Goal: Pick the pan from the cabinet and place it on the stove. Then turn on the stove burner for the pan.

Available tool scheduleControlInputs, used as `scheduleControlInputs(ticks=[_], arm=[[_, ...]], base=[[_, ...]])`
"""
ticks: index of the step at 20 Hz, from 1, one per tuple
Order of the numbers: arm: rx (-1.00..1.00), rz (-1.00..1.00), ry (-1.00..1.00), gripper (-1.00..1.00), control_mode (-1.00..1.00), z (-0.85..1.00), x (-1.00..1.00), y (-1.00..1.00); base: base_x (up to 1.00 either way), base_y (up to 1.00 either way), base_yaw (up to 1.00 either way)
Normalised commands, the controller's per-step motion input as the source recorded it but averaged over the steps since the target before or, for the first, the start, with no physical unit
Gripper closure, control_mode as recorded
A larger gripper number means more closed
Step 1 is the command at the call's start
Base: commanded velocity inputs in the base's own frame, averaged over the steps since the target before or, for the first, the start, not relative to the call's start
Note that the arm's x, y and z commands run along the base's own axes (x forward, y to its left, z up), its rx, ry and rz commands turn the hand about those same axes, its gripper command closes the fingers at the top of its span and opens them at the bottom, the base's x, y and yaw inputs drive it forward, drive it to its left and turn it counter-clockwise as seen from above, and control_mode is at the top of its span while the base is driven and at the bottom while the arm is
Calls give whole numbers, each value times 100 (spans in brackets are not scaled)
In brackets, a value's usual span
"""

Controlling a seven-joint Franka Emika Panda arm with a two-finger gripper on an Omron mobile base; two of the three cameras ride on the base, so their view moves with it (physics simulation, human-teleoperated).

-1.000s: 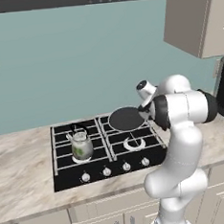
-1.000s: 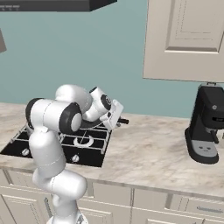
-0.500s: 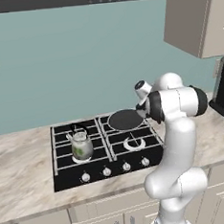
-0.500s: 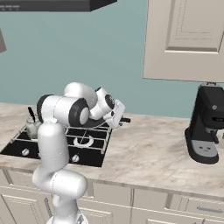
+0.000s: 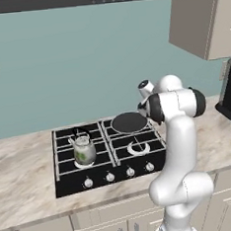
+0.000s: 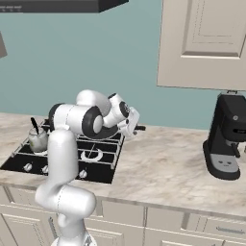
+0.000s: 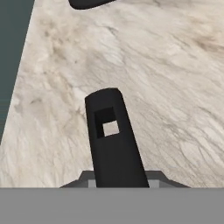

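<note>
The round shallow dark grey frying pan (image 5: 129, 122) sits on the back right burner of the flat black gas cooktop (image 5: 68, 178), flat on the grate. Its long thin black handle (image 7: 114, 140) sticks out to the right past the cooktop edge, over the beige marbled stone surface (image 5: 23, 170). From the hand camera the handle end with its little square hanging hole runs right up the middle of the shot, with the stone underneath.

The white arm's two-finger tool (image 6: 132, 122) is right at that handle, by the right edge of the cooktop. Is it pinching the handle or loose around it? Honestly I can't tell, the fingers are mostly hidden behind the handle in the close view and too small in the wide ones.

On the front left burner there's a small glass kettle (image 5: 84, 149) with greenish stuff inside, well apart from the pan. Row of small silver knobs (image 5: 118, 174) along the front edge. Cream wall cabinet (image 6: 203, 44) hangs up on the right, door shut in the right view, and a black coffee machine (image 6: 226, 137) stands below it on the stone.
</note>
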Motion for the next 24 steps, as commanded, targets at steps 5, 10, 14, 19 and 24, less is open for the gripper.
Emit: scheduleControlInputs(ticks=[5, 10, 14, 19, 24], arm=[[0, 0, 0, 100, -100, -37, 3, 16], [0, 0, 0, -100, -100, -43, 2, 25], [0, 0, -1, -100, -100, -30, 1, 19], [1, 0, -2, -100, -100, -10, 2, 10], [0, 0, -3, -100, -100, 2, 0, 18]], base=[[0, 0, 0], [0, 0, 0], [0, 0, 0], [0, 0, 0], [0, 0, 0]])
